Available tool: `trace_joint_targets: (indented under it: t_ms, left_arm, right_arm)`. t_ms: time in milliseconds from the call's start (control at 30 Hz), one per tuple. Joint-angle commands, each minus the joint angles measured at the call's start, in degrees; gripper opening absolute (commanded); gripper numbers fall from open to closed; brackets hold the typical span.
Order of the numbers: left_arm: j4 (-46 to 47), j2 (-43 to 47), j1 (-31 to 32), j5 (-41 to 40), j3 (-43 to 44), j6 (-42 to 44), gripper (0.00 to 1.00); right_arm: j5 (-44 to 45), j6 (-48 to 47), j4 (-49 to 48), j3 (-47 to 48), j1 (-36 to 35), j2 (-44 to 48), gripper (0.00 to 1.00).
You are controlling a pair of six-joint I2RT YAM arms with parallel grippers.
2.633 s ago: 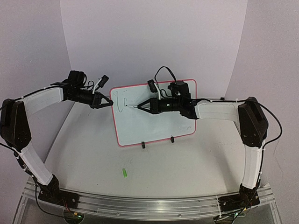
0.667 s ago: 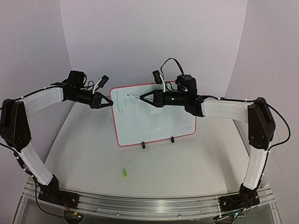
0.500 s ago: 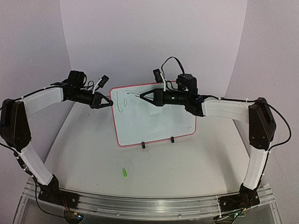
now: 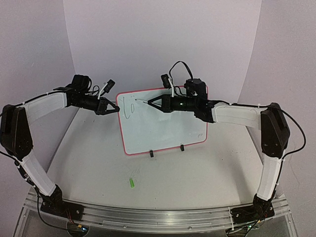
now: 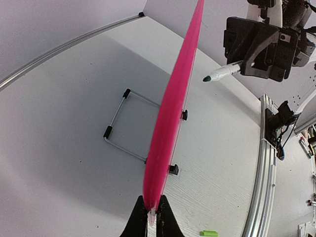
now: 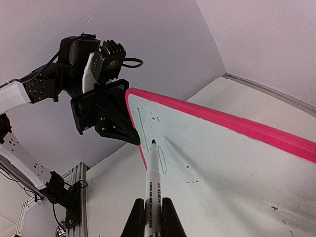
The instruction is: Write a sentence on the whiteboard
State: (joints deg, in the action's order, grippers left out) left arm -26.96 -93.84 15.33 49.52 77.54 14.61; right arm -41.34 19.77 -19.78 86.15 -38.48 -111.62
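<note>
Right gripper (image 6: 148, 210): closed on one marker (image 6: 154, 180), tip just beside the board (image 4: 165, 129) face | left gripper (image 5: 150, 211): pinched shut on the board's left rim | board: one, upright mid-table on two black feet (image 4: 151, 154) | sentence (image 6: 162, 160): two green strokes, top-left corner | cap (image 4: 132, 182): one, green, on table (image 4: 202, 180) in front.

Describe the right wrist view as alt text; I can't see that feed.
The right gripper holds a marker, its tip pointing at the whiteboard beside a few green strokes. The left gripper clamps the board's pink rim at the nearby corner.
</note>
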Motion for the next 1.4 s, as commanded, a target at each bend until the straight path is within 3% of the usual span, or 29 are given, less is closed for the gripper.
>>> trace_joint_targets:
  t_ms: [0, 300, 867, 1367]
  left_arm:
    - [-1.97, -0.65, 0.23, -0.36, 0.85, 0.24, 0.00]
    - [-2.04, -0.61, 0.24, -0.38, 0.86, 0.27, 0.00]
    - [-2.12, -0.24, 0.23, -0.46, 0.86, 0.32, 0.00]
    - [-2.15, 0.26, 0.23, -0.44, 0.69, 0.41, 0.00]
  right_arm:
    - [1.32, -0.41, 0.00, 3.14, 0.33, -1.52, 0.00]
    - [3.02, -0.61, 1.50, 3.66, 0.33, -2.18, 0.00]
    - [3.83, -0.76, 1.33, -4.75, 0.77, -0.09, 0.00]
    - [5.25, -0.98, 0.58, -3.62, 1.12, 2.57, 0.00]
